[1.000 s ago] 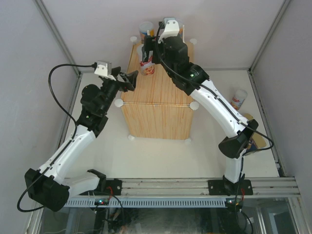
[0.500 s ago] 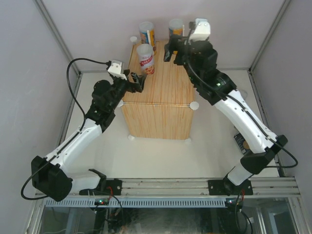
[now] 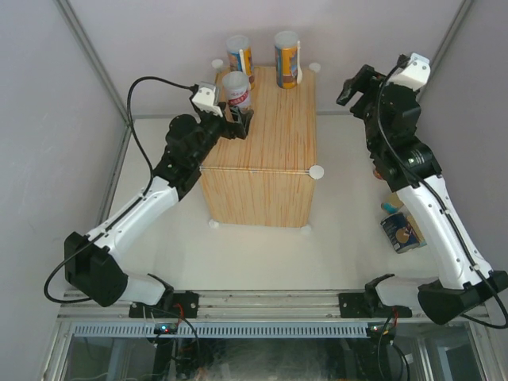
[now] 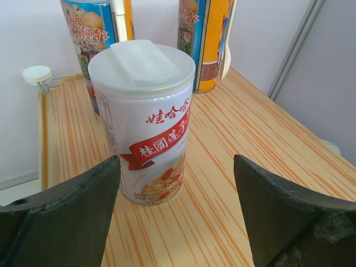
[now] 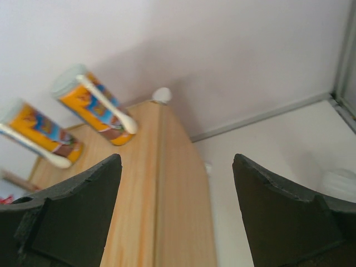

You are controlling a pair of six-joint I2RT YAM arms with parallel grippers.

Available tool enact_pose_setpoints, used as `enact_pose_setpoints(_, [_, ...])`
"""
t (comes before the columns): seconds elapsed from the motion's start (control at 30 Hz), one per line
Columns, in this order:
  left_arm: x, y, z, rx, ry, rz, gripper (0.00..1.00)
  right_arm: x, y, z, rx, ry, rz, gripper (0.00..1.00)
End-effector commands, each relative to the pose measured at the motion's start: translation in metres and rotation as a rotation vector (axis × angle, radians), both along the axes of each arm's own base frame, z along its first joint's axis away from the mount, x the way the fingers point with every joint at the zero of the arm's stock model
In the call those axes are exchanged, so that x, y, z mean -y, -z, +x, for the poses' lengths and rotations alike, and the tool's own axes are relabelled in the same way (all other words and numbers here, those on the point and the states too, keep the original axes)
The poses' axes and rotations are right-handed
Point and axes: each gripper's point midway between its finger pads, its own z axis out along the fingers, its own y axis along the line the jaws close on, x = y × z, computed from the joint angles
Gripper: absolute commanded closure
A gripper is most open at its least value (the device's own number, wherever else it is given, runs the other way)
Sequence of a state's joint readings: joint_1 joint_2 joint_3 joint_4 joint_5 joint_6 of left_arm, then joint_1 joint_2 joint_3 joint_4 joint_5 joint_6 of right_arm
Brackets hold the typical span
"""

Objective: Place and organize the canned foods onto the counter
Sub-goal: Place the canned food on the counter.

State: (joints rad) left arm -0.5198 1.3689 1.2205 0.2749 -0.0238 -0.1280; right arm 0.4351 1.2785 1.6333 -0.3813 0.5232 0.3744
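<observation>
On the far end of the wood-grain counter (image 3: 258,159) stand two tall blue-orange cylinders (image 3: 240,54) (image 3: 286,59) with white spoons, and in front of them a short white-red can (image 3: 236,91). My left gripper (image 3: 238,125) is open just short of that can. In the left wrist view the can (image 4: 147,122) stands upright ahead of the left gripper (image 4: 177,206), slightly left of the middle and not touched. My right gripper (image 3: 355,86) hangs open and empty in the air right of the counter. A flat gold-blue tin (image 3: 399,230) lies on the table by the right arm.
White round knobs (image 3: 316,171) mark the counter's corners. The right wrist view looks down the counter's right edge (image 5: 161,194) at both cylinders (image 5: 97,105) (image 5: 39,133); a white lid (image 5: 339,183) shows low at the right. Enclosure walls stand close behind and beside.
The right arm has swung back from over the counter's far end to the right side. The left arm has reached forward, bringing its open gripper up to the white-red can.
</observation>
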Motion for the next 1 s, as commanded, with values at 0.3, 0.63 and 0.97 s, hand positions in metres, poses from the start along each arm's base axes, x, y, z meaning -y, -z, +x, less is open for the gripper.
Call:
enact_pose_setpoints(0.3, [-0.006,-0.032,0.016,0.031,-0.094,-0.047,0.14,0.075,0.054,-0.006,-0.095,0.171,0.114,0.20])
enact_pose_setpoints(0.63, [0.001,-0.027,0.025,0.013,-0.088,-0.062,0.15,0.097,0.093,-0.009,-0.181,0.240,0.130,0.21])
enact_pose_setpoints(0.97, [0.002,-0.021,0.032,0.011,-0.100,-0.057,0.16,0.106,0.113,-0.017,-0.233,0.263,0.127,0.21])
